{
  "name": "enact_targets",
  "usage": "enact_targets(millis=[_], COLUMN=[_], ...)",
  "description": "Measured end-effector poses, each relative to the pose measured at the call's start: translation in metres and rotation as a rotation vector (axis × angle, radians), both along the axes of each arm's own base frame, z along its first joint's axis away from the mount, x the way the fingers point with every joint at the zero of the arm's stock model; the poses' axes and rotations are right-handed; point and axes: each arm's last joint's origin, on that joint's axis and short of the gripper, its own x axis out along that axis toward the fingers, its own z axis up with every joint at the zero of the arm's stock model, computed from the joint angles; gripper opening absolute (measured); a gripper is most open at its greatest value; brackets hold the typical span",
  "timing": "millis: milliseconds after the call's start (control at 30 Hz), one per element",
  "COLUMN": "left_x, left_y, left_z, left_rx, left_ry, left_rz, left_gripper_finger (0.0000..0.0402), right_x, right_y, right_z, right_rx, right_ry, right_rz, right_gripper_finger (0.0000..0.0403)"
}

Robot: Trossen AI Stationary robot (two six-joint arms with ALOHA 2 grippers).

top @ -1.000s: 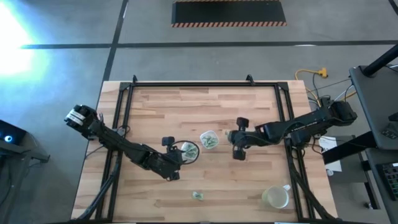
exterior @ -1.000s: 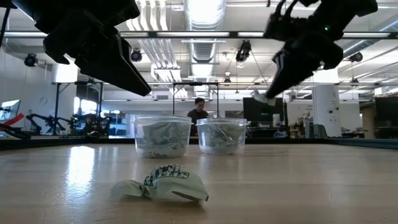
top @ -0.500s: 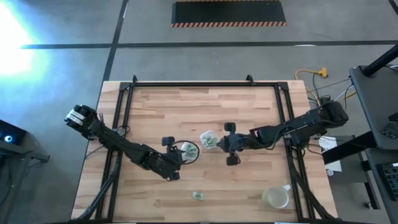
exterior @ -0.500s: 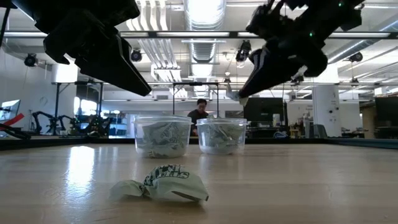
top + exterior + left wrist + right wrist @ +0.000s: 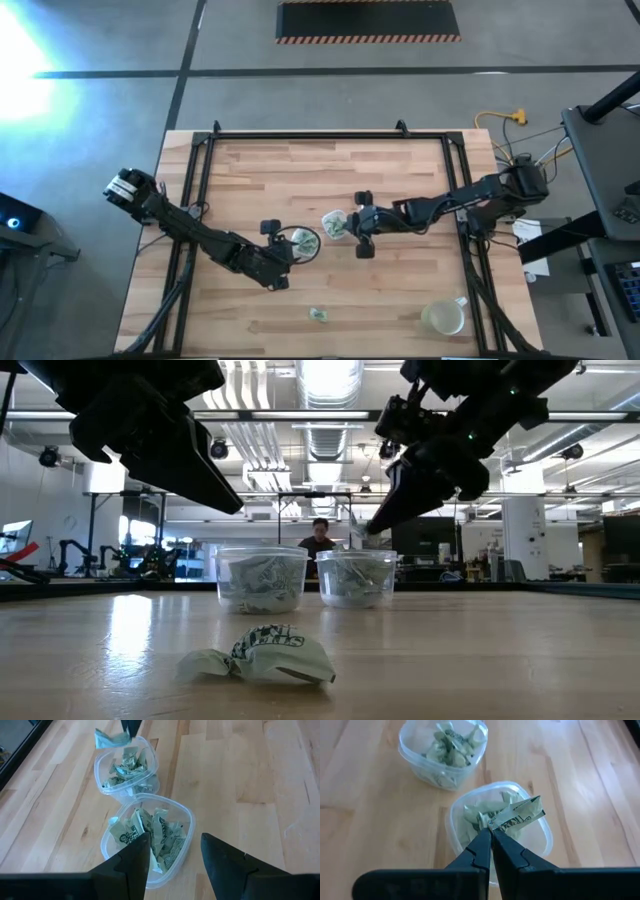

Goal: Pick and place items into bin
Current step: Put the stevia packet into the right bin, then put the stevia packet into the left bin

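The items are tiny crumpled green-and-white wrappers. One wrapper (image 5: 262, 653) lies alone on the wood near the table's near edge (image 5: 319, 314). Two small clear tubs hold more of them: the left tub (image 5: 305, 243) (image 5: 148, 841) and the right tub (image 5: 335, 224) (image 5: 500, 827). My right gripper (image 5: 350, 225) (image 5: 490, 831) hovers over the right tub, shut on a wrapper. My left gripper (image 5: 292, 246) (image 5: 172, 840) is open and hangs above the left tub, touching nothing. My right gripper pinches one wrapper (image 5: 517, 815) by its end (image 5: 492, 824) between the two shut fingertips. It slants down from the table's right side. The wrapper is lifted clear and sticks out past the tips, above the right tub's rim (image 5: 358, 538).
A yellowish-white mug (image 5: 443, 317) stands near the table's near right corner. Black frame rails (image 5: 200, 160) run along the left, right and far edges. Bare wood lies between the tubs and the near edge, apart from the lone wrapper.
My right gripper has travelled toward the table's left and a little downward, carrying its wrapper from beside the right tub to over it. It has stayed shut. My left arm, the tubs and the lone wrapper have kept still.
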Motion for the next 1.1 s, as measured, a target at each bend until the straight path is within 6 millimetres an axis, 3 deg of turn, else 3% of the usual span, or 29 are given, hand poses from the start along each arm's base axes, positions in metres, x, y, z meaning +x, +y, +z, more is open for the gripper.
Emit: enact_targets(millis=[600,933,1100], left_x=[0.000,0.000,0.000], left_y=[0.000,0.000,-0.001], left_z=[0.000,-0.001,0.001], left_rx=[0.001,0.001,0.006], left_ry=[0.001,0.001,0.000], left_rz=[0.000,-0.001,-0.009], left_gripper_finger=[0.0160,0.0160,0.0160], right_x=[0.000,0.000,0.005], right_y=[-0.005,-0.005,-0.002], right_z=[-0.003,-0.003,0.008], right_rx=[0.011,-0.010,-0.044], right_ry=[0.019,0.020,-0.008], right_rz=[-0.009,0.010,0.054], right_gripper_finger=[0.0012,0.0084,0.0112])
